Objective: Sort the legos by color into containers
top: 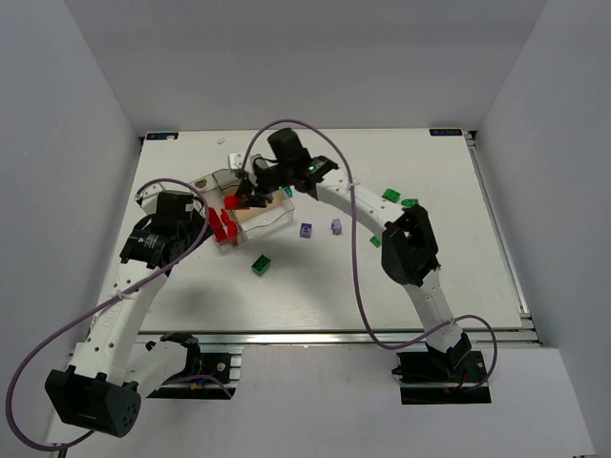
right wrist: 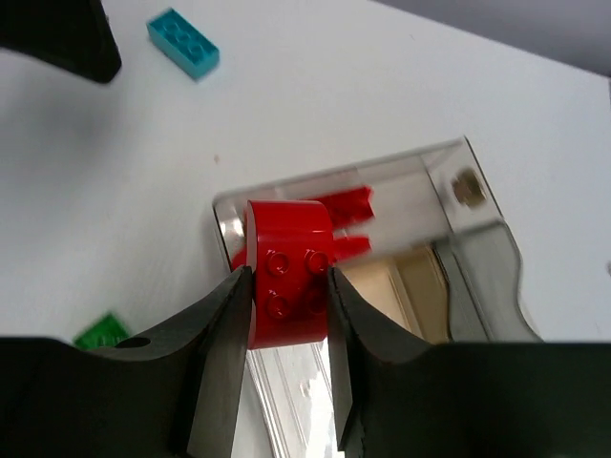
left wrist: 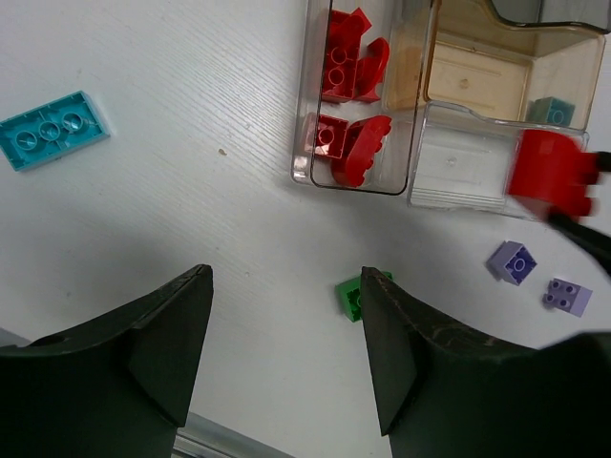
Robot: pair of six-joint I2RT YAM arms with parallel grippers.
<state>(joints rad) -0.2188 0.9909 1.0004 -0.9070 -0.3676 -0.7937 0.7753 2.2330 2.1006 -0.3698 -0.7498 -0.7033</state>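
Left wrist view, read from its left: a cyan brick (left wrist: 52, 129) lies alone on the desk (left wrist: 191, 219), well apart from the clear box (left wrist: 417, 143). My left end effector (left wrist: 286, 343) hangs above the desk with its jaws standing apart and nothing between them. Next comes the box's leftmost compartment, where I count about four red bricks (left wrist: 344, 95) already sorted. A green brick (left wrist: 351, 298) sits loose on the desk near the box. The neighbouring compartments look bare. A second cyan brick (left wrist: 552, 110) shows through the clear wall, and I cannot tell whether it is inside or just behind. Further right, my right end effector (right wrist: 289, 296) is clamped on a red brick (right wrist: 286, 243), held above the box close to the red compartment. Two pale purple bricks (left wrist: 513, 260) lie loose beyond it, and the overhead camera shows three green bricks (top: 390, 195) further right still. My judgement: red is nearly finished, while green, purple and cyan are barely started.
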